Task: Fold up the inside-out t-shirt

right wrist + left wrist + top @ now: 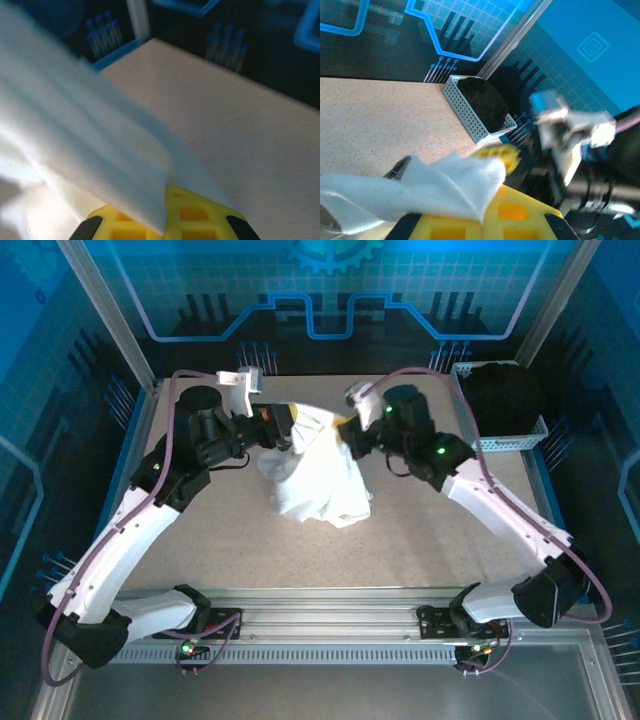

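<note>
The inside-out t-shirt hangs bunched over the middle of the table, lower folds resting there. The left gripper and right gripper clamp its top edge close together, likely to lift and spread it. The basket with the black garment stands well apart, far right.

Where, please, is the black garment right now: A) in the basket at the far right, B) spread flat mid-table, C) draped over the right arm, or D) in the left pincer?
A: the black garment sits inside the basket at the far right corner, while the cloth mid-scene is the white t-shirt.
</note>
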You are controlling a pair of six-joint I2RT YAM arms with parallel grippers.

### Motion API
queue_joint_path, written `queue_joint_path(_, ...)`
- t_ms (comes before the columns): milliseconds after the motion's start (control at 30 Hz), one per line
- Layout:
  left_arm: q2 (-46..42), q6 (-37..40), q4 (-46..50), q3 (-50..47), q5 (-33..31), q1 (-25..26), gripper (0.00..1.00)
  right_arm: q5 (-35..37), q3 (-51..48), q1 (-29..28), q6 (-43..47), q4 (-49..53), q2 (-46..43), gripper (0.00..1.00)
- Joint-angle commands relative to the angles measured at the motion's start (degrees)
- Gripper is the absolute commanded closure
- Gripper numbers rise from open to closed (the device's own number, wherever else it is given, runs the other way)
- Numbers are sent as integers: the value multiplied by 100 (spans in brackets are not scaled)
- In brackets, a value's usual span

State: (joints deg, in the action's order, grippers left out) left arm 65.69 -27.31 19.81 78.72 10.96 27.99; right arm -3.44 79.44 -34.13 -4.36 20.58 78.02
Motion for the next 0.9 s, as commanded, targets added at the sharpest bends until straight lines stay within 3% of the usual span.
queue_joint_path(0, -180, 250, -458, 306, 514, 13, 100, 755, 804, 56, 482, 253, -186, 94)
queue_joint_path(67, -135, 219, -540, 313, 468, 14, 100, 1211, 1259, 64, 615, 595, 85, 90)
queue_joint_path(167, -45, 318, -404, 293, -145, 14, 100, 1984, 1632, 96, 610, 1265, 500, 84)
queue_joint_path(267, 85, 341, -351, 319, -375, 13, 100, 2620, 1531, 144, 540, 1628, 622, 80)
queue_joint_path(333, 168, 308, -414, 328, -303, 12, 100, 2649, 1337, 145, 495, 1662, 492, 77)
queue_joint_path(400, 255, 248, -462, 329, -272, 9, 100, 2253, 1052, 133, 494, 1564, 239, 71)
queue_joint_path(633, 409, 123, -540, 321, -147, 14, 100, -707, -455, -45, 235, 304, -653, 51)
queue_joint_path(733, 436, 87, -525, 303, -92, 14, 100, -900, -801, -451, 315, -175, -695, 45)
queue_joint_path(867, 371, 37, -538, 240, -28, 14, 100, -365, -767, -612, 232, -360, -244, 46)
